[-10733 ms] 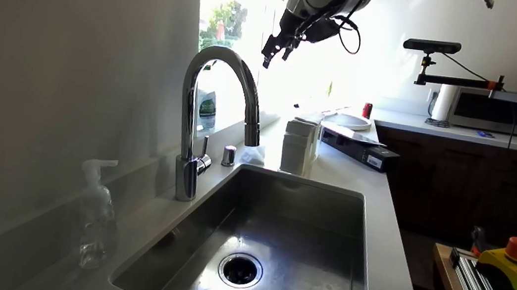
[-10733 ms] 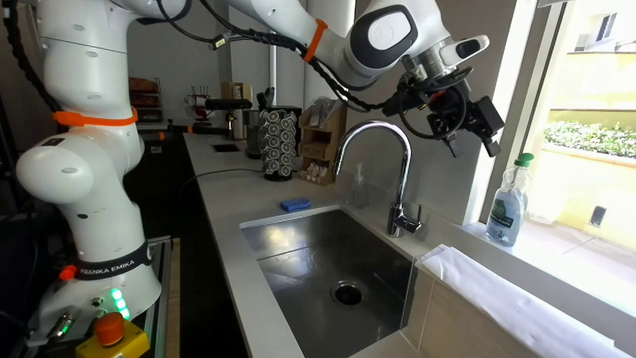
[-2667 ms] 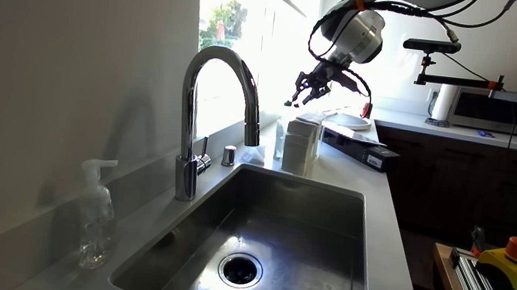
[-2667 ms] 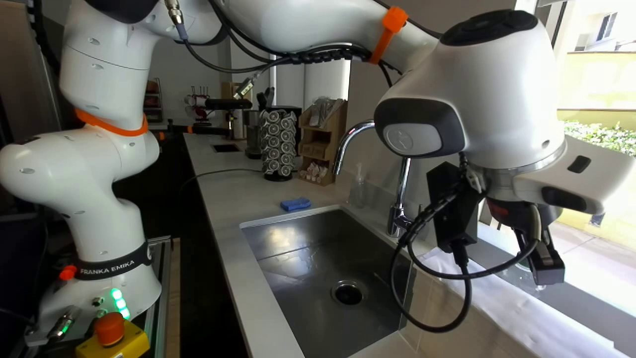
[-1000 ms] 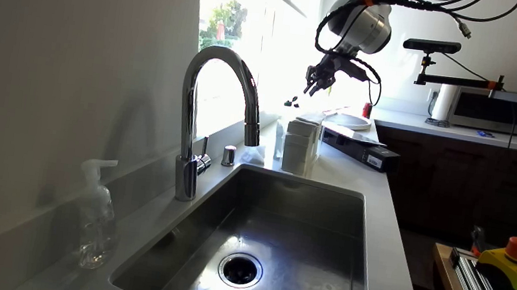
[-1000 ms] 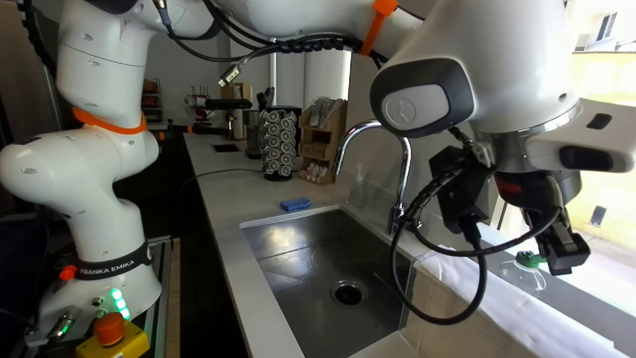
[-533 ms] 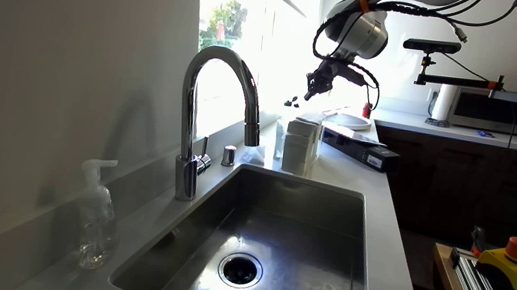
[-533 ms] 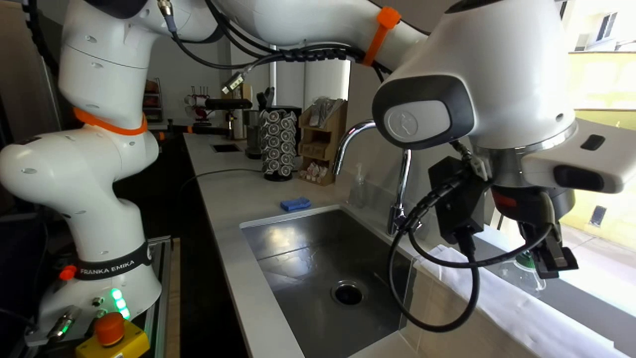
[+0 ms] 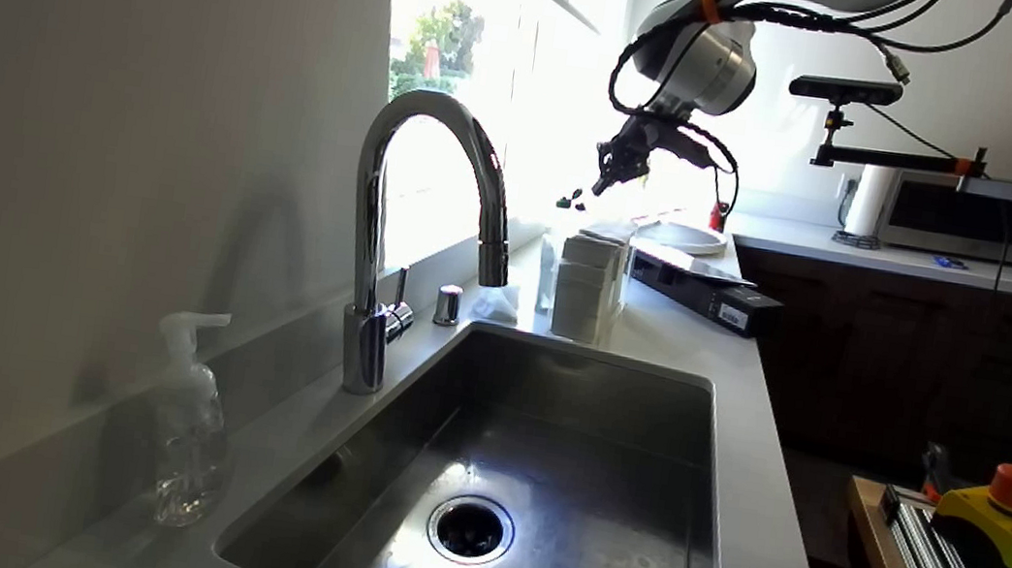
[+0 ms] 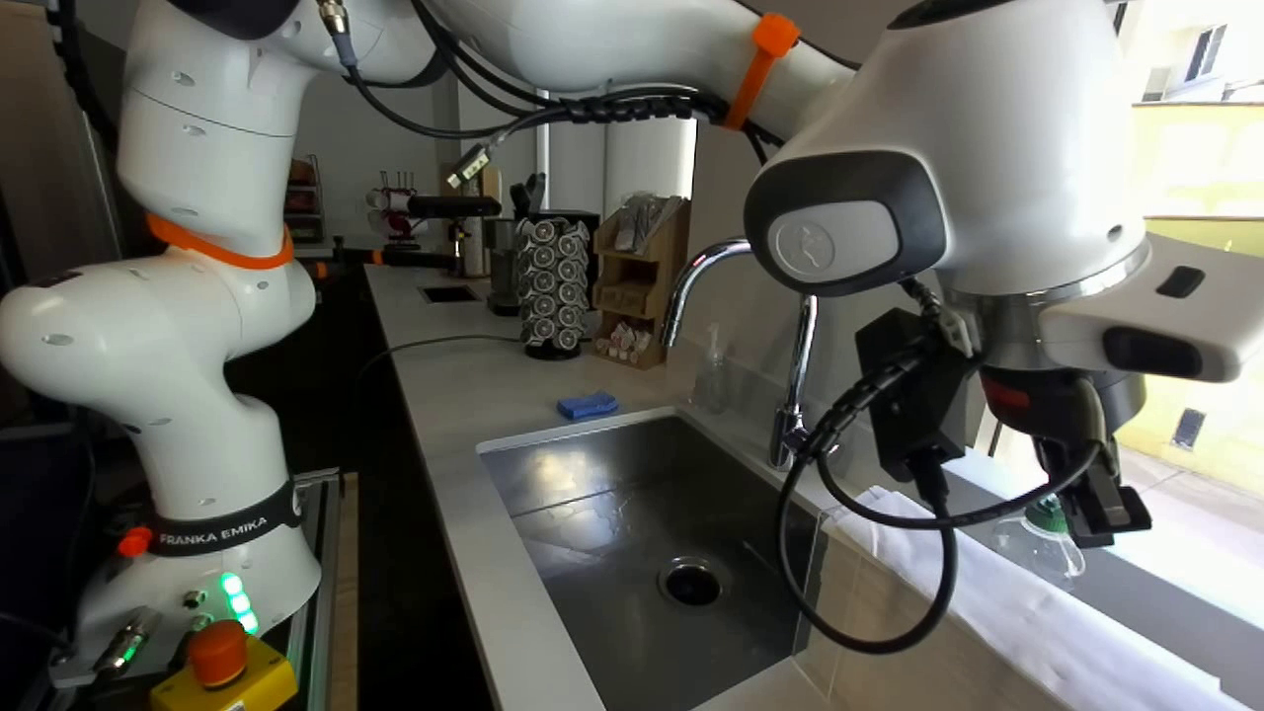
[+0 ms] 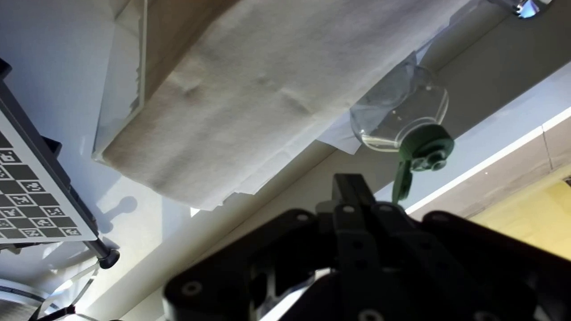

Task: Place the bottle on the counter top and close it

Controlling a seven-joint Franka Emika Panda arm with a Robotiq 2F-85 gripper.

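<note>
Could tip the bottle [image 11: 415, 104], upright on the surface [image 9: 684, 342] beside the paper stack [image 9: 579, 296], by nudging its open lid [image 11: 403, 182] sideways — hovers just short with claw [image 11: 352, 186] pinched together, empty.

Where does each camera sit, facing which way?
Wrist view: at the gripper, which shows, looking down at the bottle.
In an exterior view: above the counter top, facing the wooden shelf; arm, gripper, base.
In an exterior view: by the sink, facing past the faucet; arm, gripper, base edge.
Both exterior views share sink, faucet.
</note>
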